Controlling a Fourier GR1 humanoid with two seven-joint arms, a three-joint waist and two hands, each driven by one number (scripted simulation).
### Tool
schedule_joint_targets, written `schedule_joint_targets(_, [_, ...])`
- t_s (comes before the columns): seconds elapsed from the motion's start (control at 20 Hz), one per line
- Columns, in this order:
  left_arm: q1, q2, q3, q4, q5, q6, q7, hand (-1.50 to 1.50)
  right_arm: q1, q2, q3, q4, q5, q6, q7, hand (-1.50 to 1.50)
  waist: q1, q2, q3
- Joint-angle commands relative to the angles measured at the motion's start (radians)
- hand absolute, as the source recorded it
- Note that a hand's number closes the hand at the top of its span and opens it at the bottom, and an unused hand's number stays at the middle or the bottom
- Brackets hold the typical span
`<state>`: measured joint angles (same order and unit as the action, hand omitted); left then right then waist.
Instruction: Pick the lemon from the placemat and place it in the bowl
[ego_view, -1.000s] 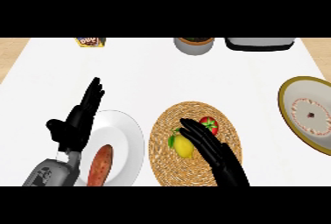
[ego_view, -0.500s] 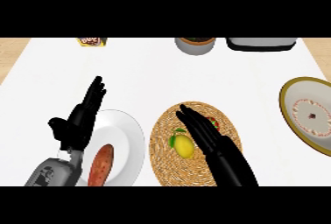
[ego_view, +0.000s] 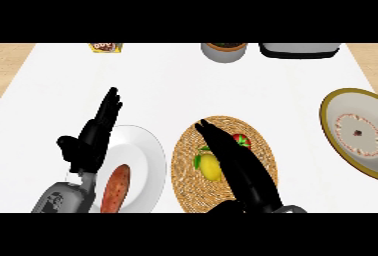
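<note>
- One lemon (ego_view: 210, 166) sits on the woven placemat (ego_view: 193, 192), touching the right hand (ego_view: 238, 165), whose fingers lie straight, unclenched.
- Left hand (ego_view: 92, 142) rests open, left.
- Risk: straight fingers may nudge it away; the bowl (ego_view: 334, 104) lies far right.

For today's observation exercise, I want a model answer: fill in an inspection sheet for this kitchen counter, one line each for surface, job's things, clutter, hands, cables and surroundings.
Surface: white counter, bare in the middle.
Job's things: lemon lies on the round woven placemat; bowl with a gold rim sits at the right edge, apart from the mat.
Clutter: small red fruit on the mat; white plate holding a sweet potato; yellow packet, grey pot and dark tray along the far edge.
Hands: right hand stretched over the mat beside the lemon, fingers straight; left hand open, resting at the plate's left.
Cables: nothing seen.
Surroundings: wood-toned floor at the far corners.
</note>
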<state>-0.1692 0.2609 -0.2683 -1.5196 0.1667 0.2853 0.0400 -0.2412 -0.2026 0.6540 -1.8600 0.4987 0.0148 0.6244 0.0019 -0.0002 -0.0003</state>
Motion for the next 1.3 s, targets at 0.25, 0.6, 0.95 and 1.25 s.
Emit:
schedule_joint_targets(0.25, [0.051, -0.079, 0.008, -0.010, -0.094, -0.021, -0.002, 0.00, 0.099, 0.006, -0.108, 0.020, -0.030, 0.107, -0.147, -1.50, -0.002, 0.000, 0.000])
schedule_joint_targets(0.6, [-0.010, -0.070, 0.110, 0.011, -0.066, -0.107, 0.030, 0.00, 0.134, 0.086, -0.113, -0.005, -0.045, 0.129, -0.193, -1.50, -0.003, 0.000, 0.000])
schedule_joint_targets(0.95, [0.076, -0.091, 0.116, -0.051, -0.110, -0.124, 0.018, 0.00, 0.236, 0.099, -0.146, 0.040, -0.062, 0.120, -0.300, -1.50, -0.002, -0.001, 0.000])
schedule_joint_targets(1.25, [-0.001, -0.144, 0.154, 0.059, -0.140, -0.137, -0.002, 0.00, 0.232, 0.145, -0.166, 0.129, -0.051, 0.117, -0.347, -1.50, -0.003, 0.000, 0.000])
